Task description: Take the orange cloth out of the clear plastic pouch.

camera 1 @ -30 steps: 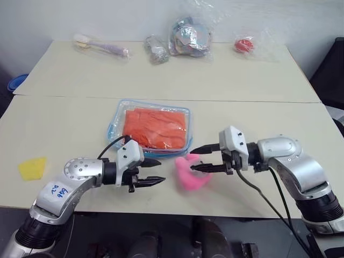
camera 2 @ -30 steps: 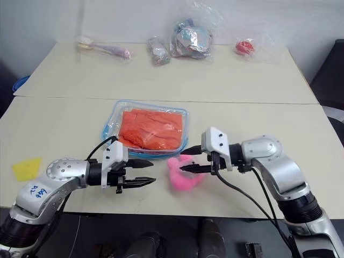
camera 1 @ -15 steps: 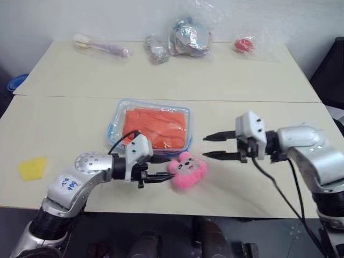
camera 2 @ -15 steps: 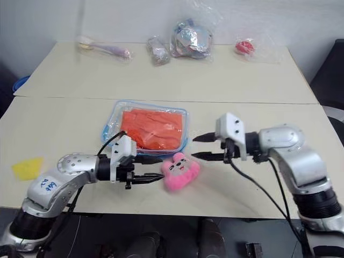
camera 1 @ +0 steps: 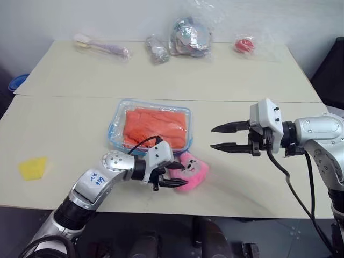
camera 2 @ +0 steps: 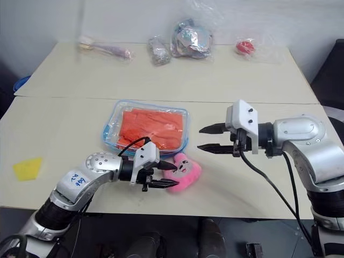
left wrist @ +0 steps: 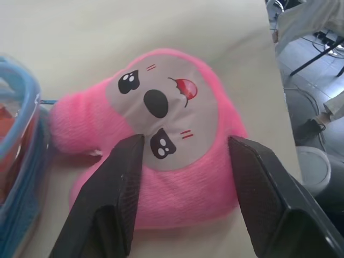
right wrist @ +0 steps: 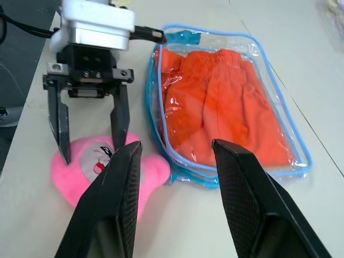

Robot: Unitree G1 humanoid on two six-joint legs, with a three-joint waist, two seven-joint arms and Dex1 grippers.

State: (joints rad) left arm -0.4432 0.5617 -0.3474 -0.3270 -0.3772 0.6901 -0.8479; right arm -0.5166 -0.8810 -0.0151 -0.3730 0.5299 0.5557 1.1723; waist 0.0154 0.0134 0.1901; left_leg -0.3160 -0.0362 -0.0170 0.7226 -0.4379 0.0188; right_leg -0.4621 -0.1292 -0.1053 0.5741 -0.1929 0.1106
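Now straddling the pink plush toy [left wrist: 156, 134] with the left gripper [camera 1: 173, 176], fingers spread either side of the printed face, not yet pinching; a second ago hanging short of the toy, which was then sitting between the right gripper's tips. Meaning, as a judgement: clearing the toy from the pouch's near edge being passed to the left arm, with the real job not yet started.

Hovering off the table [camera 1: 64, 121] beyond and to the robot's right of that hand, the right gripper [camera 1: 223, 137], fingers parted and empty, having let go of the toy and pulled up and away toward its own side.

Lying just past the left fingertips, touching the toy's far side: the clear plastic pouch [camera 1: 114, 127], blue zip edge all round, the orange cloth [camera 1: 155, 127] folded flat inside, untouched.

Showing on the left forearm: a handwritten blue mark [camera 1: 97, 179], too small for reading.
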